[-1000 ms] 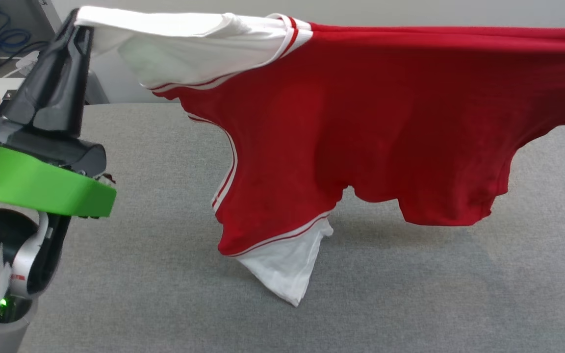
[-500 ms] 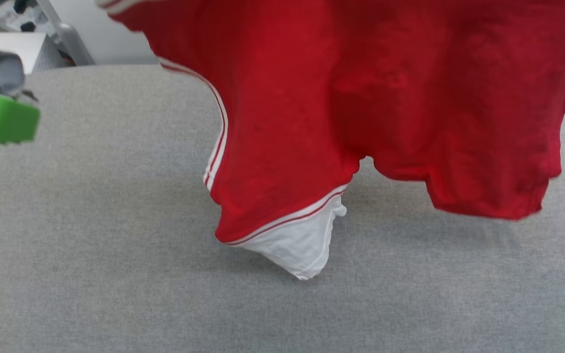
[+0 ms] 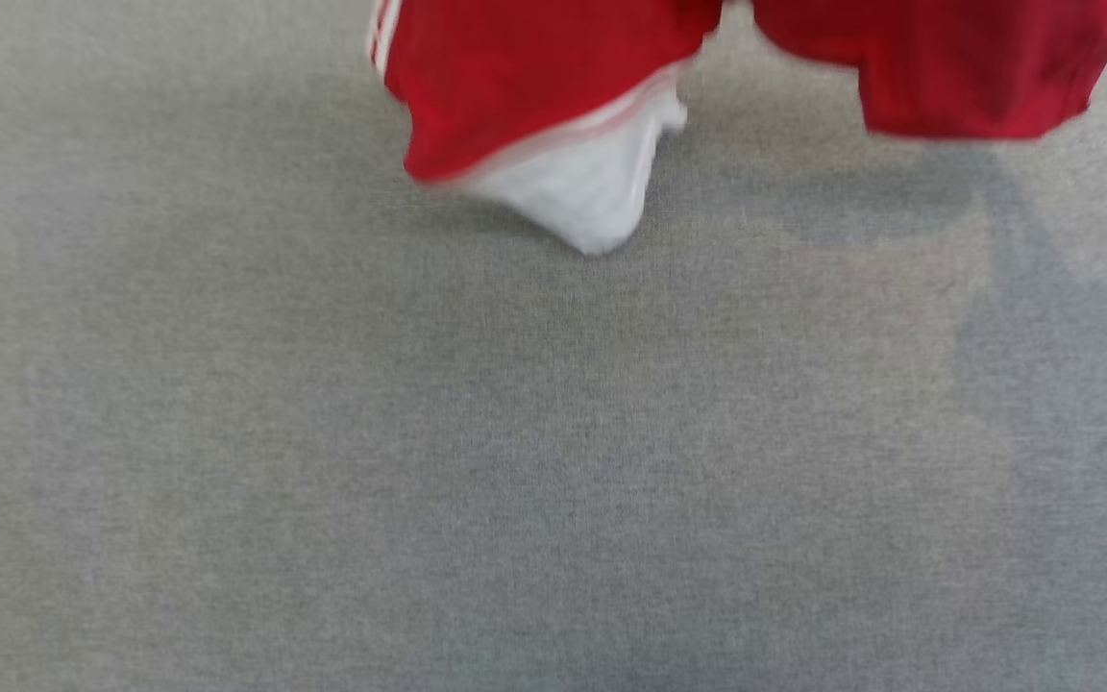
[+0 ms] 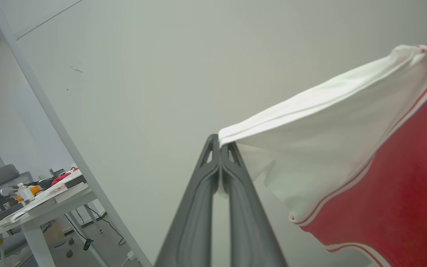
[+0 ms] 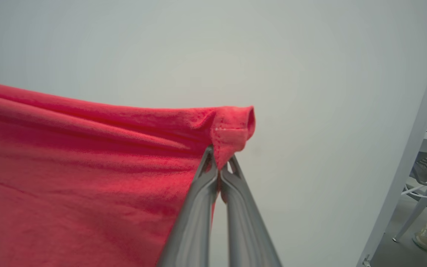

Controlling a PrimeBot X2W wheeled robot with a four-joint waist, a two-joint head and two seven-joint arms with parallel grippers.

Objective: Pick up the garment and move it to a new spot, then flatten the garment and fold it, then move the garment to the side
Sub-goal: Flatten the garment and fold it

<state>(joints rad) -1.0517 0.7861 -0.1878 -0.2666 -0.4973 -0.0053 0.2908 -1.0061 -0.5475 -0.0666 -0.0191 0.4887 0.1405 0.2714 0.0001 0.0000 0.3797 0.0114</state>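
head view looks down on the grey counter [image 3: 419, 481], with the garment [image 3: 534, 86] hanging along the top edge: red cloth in two sagging lobes and one dangling sleeve [image 3: 592, 197], white, drooping lowest. the picture is blurred, so i cannot tell whether its tip touches the counter. left wrist view has the left claw [image 4: 219, 142] clenched on the cuff edge of the other sleeve [image 4: 328, 141], the fabric pinched at the very tips and running off taut to that view's right. right wrist view has the right claw [image 5: 220, 154] clamped the same way on a red hemmed corner [image 5: 234, 128], the stitched edge bunched just above the fingertips and the cloth stretching away to that view's left. gripping two points well apart, high over the counter, looks meant to let the soft fabric's own weight pull its folds out, so that it hangs as a sheet between the claws and not in a heap. the grips are uneven, a sleeve on one side and a body corner on the other, which would explain the slack lobes and the loose sleeve below. i judge this the carrying step toward a new spot, with flattening and folding not yet begun. laying it down will likely call for care that the low sleeve does not tuck under the body.
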